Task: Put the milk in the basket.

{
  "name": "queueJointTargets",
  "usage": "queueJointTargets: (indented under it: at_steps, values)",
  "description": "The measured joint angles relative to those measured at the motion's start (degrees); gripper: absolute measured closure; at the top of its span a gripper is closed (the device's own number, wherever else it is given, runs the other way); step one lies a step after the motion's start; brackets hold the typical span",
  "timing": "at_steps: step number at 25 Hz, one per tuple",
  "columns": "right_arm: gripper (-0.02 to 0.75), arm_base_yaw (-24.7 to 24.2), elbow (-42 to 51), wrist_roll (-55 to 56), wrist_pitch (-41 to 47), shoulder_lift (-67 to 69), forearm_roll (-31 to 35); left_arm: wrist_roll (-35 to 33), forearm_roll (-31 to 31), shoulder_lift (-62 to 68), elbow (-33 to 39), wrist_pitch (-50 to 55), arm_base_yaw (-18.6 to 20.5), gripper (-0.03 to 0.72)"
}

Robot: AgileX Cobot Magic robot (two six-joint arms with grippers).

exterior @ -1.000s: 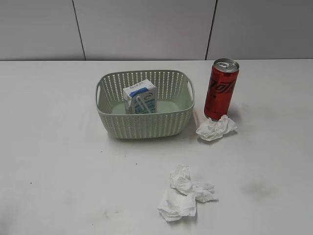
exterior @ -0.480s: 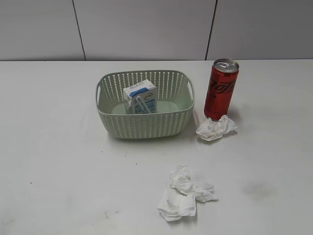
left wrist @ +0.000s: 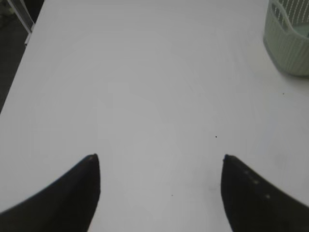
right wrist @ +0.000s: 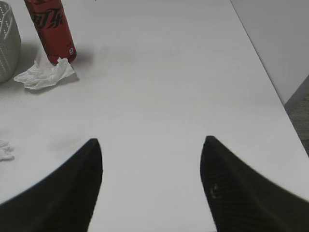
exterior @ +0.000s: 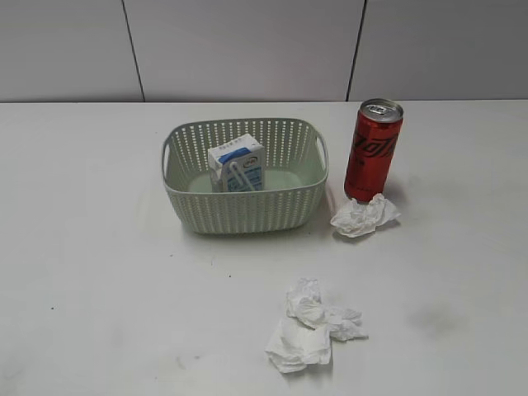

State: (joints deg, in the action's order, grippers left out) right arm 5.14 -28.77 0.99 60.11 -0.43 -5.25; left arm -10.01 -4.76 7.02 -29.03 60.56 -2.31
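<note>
The flat white worktop (exterior: 99, 272) carries every item and shows a few faint dark smudges. The pale green rectangular plastic basket (exterior: 245, 210) with perforated walls, rounded corners and two handle cut-outs stands upright on it and serves as the reference for all positions below.

Left end effector (left wrist: 159, 159): the left wrist view shows two dark fingers spread wide apart above bare worktop, nothing between them. A corner of the basket appears at the upper right of that view, well apart from the fingers.

Right end effector (right wrist: 152, 141): the right wrist view shows two dark fingers likewise spread wide, nothing held. The basket's edge shows at the upper left of that view, well apart. Neither end effector appears in the exterior view.

The tall red aluminium soda can (exterior: 373, 150) stands upright just right of the basket, not touching it.

The larger crumpled white tissue (exterior: 312, 327) lies in front of the basket, toward the camera and slightly right, well apart from it.

The small boxy white milk carton (exterior: 237, 163) with blue print and a white straw on its facing side stands inside the basket, roughly central, slightly turned.

The smaller crumpled white tissue (exterior: 364, 215) lies near the basket's front right corner, touching the base of the can.
</note>
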Motion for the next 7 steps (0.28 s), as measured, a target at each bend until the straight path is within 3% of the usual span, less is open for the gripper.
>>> queueJointTargets:
  at_steps: [7]
  values:
    - [0.238, 0.0, 0.0, 0.0, 0.0, 0.0, 0.0, 0.7, 0.0, -7.2, 0.0, 0.1, 0.0, 0.109]
